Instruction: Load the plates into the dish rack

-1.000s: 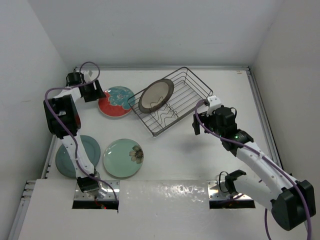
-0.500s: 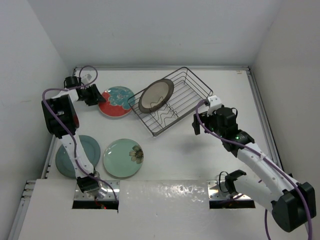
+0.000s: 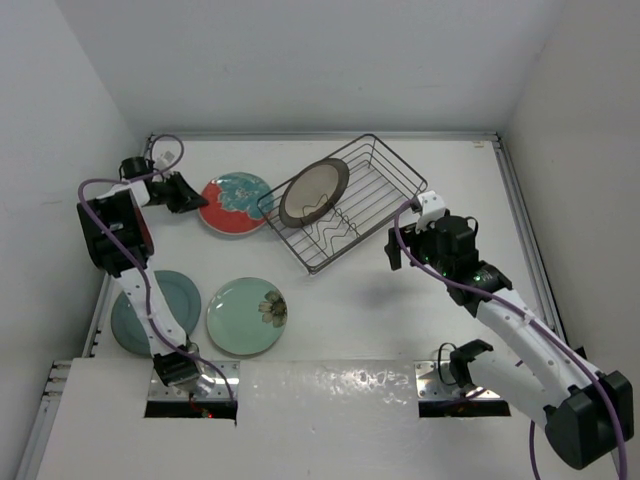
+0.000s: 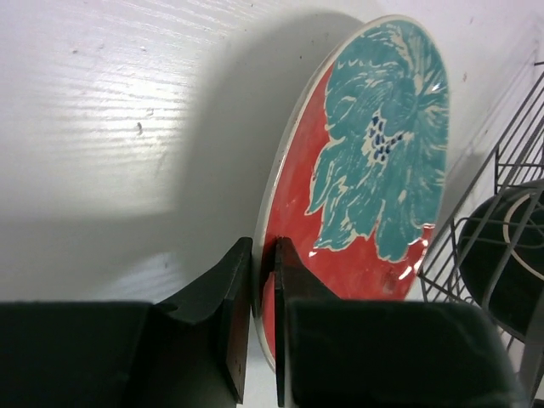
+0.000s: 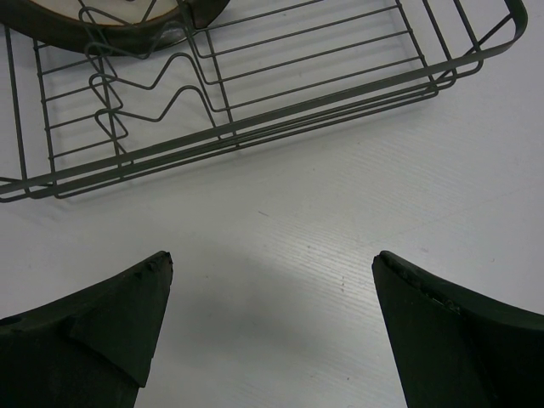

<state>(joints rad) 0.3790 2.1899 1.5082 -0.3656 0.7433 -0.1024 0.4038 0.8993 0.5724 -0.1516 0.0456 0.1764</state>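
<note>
We log: left gripper (image 4: 262, 248) clamped on red plate (image 3: 235, 203) rim, plate at 9 o'clock of rack (image 3: 350, 215) | right gripper (image 5: 270, 259) spread wide, 4 o'clock of rack | cream plate (image 3: 313, 192) leaning in rack | green plate (image 3: 246, 315) flat, 7 o'clock.

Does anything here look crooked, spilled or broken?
The dish rack sits diagonal to the table edges, and the cream plate in it leans slanted instead of standing upright. Nothing looks spilled or broken.
</note>
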